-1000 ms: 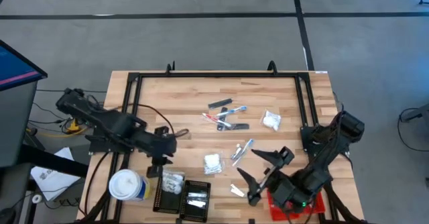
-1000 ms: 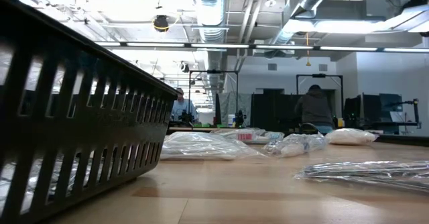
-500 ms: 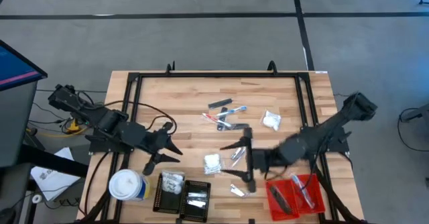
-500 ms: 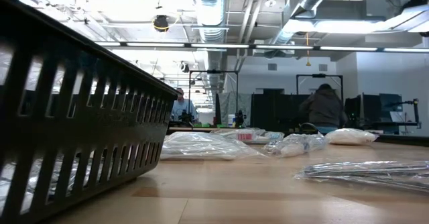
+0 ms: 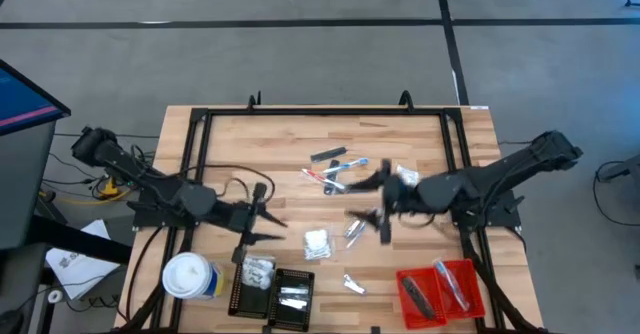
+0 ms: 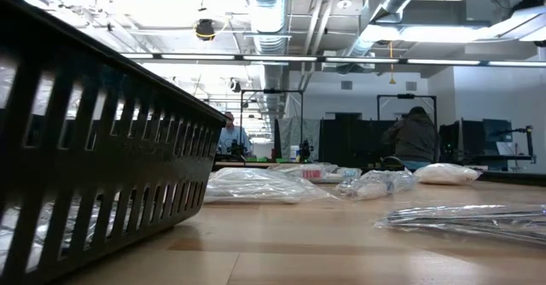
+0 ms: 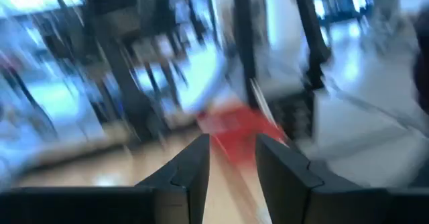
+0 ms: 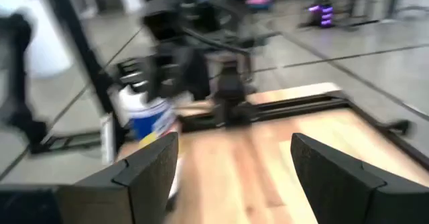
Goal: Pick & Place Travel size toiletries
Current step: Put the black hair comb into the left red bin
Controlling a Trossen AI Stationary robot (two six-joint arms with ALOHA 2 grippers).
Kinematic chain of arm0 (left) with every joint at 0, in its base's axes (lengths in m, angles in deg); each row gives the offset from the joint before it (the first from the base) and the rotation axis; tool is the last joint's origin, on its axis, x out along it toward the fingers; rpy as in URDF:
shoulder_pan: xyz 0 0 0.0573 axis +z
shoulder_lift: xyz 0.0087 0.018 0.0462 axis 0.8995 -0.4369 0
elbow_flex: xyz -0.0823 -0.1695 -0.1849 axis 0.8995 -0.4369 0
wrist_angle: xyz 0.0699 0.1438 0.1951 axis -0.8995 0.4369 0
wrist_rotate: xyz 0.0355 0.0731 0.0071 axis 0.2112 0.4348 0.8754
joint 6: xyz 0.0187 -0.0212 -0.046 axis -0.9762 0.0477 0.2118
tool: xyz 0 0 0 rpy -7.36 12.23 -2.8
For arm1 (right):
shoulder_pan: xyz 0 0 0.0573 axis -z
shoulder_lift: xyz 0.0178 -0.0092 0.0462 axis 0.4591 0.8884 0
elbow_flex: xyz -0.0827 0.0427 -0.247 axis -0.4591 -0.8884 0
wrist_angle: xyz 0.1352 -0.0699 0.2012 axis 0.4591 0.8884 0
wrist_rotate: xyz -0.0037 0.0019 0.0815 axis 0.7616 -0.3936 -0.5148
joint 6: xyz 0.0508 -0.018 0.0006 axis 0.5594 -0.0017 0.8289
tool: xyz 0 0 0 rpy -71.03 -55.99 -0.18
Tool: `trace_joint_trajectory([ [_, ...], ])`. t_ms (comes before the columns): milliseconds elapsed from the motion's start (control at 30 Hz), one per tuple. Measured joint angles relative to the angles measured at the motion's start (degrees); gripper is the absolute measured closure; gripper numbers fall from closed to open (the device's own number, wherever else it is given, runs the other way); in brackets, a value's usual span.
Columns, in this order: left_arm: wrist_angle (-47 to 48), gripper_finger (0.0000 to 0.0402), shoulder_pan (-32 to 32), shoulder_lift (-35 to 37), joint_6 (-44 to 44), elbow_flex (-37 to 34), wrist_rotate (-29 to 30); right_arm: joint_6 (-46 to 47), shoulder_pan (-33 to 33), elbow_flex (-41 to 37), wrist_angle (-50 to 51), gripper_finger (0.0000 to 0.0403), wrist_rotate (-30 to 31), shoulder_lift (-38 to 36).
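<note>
The travel size toiletries lie scattered mid-table: thin sticks (image 5: 335,170), a white packet (image 5: 405,180), another packet (image 5: 316,242), a silvery sachet (image 5: 354,232) and a small piece (image 5: 352,285). In the low view, clear packets (image 6: 256,185) lie flat on the wood. My left gripper (image 5: 262,226) hovers level over the table's left part, pointing right, open and empty (image 7: 231,140). My right gripper (image 5: 368,206) hovers level above the middle, between the sticks and the sachet, pointing left, open and empty (image 8: 234,143).
A black ribbed tray (image 5: 272,292) with packets inside stands at the near edge, its wall filling the low view's left (image 6: 94,148). A white-topped canister (image 5: 190,276) stands left of it. A red tray (image 5: 440,286) holding items sits near right. People show beyond the table.
My right gripper has swung from beside the red tray toward the far edge and the table's middle, rolling and tipping up until it points level. My left gripper, which pointed down beside the black tray, has tipped up to level and now points toward the right.
</note>
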Motion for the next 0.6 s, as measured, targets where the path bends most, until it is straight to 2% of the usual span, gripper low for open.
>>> trace_joint_trajectory([
  [100,-9.9,0.0289,2.2,0.1,-3.9,-1.9,0.3,1.6,2.2,-7.3,-4.7,0.0121,0.2,-6.9],
  [267,-12.0,0.0289,4.0,1.4,-4.1,-2.0,0.3,5.2,6.1,-19.2,-12.7,0.0121,0.0,-14.1],
  [400,-10.2,0.0289,3.7,2.3,-4.0,-2.1,0.3,11.5,6.2,-23.0,-14.3,0.0121,-1.1,-13.2],
  [500,-10.0,0.0289,3.5,2.3,-2.4,-2.1,0.3,14.7,6.5,-23.4,-13.7,0.0121,-1.2,-11.1],
  [600,-9.4,0.0289,3.2,2.3,0.3,-2.1,0.3,18.4,9.5,-21.8,-12.6,0.0121,-0.8,-8.8],
])
